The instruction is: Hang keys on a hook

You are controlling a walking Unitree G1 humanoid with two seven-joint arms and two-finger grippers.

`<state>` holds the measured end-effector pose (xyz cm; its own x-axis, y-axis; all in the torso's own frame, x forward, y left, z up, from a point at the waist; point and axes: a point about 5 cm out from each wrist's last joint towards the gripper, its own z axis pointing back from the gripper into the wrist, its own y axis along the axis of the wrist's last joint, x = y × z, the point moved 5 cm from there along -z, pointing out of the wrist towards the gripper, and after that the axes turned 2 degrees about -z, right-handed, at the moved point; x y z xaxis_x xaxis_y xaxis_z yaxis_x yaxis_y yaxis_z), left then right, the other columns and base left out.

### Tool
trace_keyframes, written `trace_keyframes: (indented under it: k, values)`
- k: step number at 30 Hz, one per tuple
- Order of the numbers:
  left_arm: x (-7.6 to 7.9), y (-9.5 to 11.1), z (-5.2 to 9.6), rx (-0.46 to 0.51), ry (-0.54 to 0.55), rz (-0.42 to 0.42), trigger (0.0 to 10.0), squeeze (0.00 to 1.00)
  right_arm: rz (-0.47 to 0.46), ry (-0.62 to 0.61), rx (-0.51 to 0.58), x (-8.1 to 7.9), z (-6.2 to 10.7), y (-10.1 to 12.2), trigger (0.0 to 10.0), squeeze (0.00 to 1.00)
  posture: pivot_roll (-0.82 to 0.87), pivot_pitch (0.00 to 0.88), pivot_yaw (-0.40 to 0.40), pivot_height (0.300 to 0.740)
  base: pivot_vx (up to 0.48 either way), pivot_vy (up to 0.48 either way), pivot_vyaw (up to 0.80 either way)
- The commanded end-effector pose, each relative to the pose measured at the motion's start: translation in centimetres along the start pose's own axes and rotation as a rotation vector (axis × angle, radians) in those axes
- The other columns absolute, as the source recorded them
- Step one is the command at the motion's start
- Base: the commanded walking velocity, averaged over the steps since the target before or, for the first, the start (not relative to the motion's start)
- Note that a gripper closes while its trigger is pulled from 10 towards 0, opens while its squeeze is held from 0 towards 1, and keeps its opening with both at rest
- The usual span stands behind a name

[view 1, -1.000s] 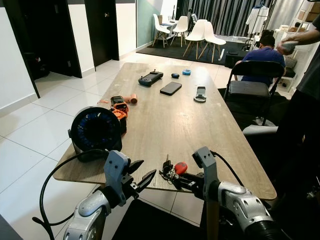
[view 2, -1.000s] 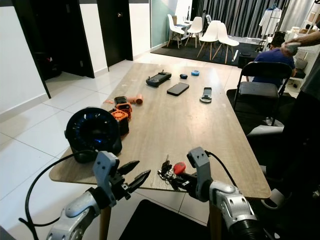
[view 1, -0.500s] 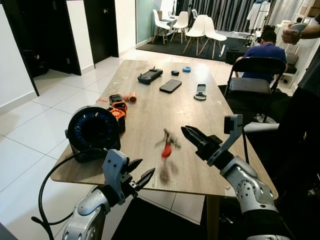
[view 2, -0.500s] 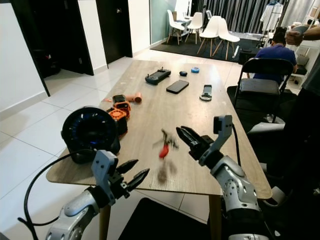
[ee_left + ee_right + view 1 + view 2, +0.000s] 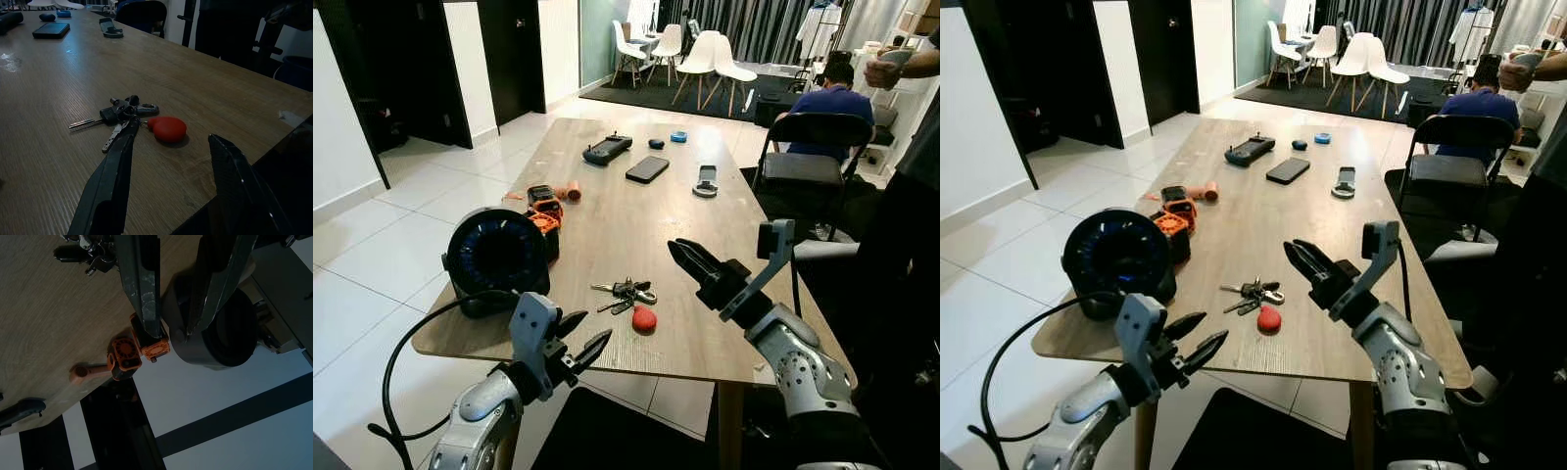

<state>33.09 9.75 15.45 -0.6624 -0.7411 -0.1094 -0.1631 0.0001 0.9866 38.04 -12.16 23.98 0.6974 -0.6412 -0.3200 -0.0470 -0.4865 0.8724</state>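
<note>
While the keys (image 5: 625,291) lie flat on the table (image 5: 636,211), both grippers are open and hold nothing

The keys sit near the front edge of the table, with a red tag (image 5: 644,318) lying just beside them on the same ring. The right gripper (image 5: 690,260) hangs above the table just to the right of the keys, its fingers a little apart. The left gripper (image 5: 583,337) waits lower down, in front of the table edge, fingers spread wide. The bunch looks small, light and hard, and it will flop and jingle when lifted. I think the metal is slippery, so the ring or the fat red tag looks like the best spot to pinch. I cannot see a hook
</note>
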Motion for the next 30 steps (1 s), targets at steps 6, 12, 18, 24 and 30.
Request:
trace_keyframes:
  k: [6,12,18,24,30]
  values:
    - [0.1,-0.9,0.0,-0.033,-0.009,-0.021,10.0,0.0,0.179,-0.332,-0.156,5.5,1.4,-2.3,10.0,0.0,0.05,0.102,0.004,0.74,0.0,0.0,0.0]
    - [0.6,-1.2,-0.4,-0.037,-0.014,-0.036,10.0,0.0,0.204,-0.433,-0.262,7.7,2.2,-4.6,10.0,1.0,0.05,0.11,0.008,0.74,0.0,0.0,0.0]
    - [0.7,-1.0,-0.6,-0.032,-0.007,-0.037,10.0,0.0,0.199,-0.439,-0.3,7.9,1.6,-5.9,10.0,1.0,0.05,0.125,0.007,0.74,0.0,0.0,0.0]
    - [0.3,-1.1,-0.3,-0.034,0.015,-0.049,10.0,0.0,0.22,-0.42,-0.32,7.5,0.0,-6.6,10.0,1.0,0.05,0.131,0.004,0.74,0.0,0.0,0.0]
    - [0.1,-1.1,-0.2,-0.035,0.031,-0.055,10.0,0.0,0.212,-0.367,-0.357,6.4,-1.2,-8.0,10.0,0.0,0.06,0.13,-0.003,0.74,0.0,0.0,0.0]
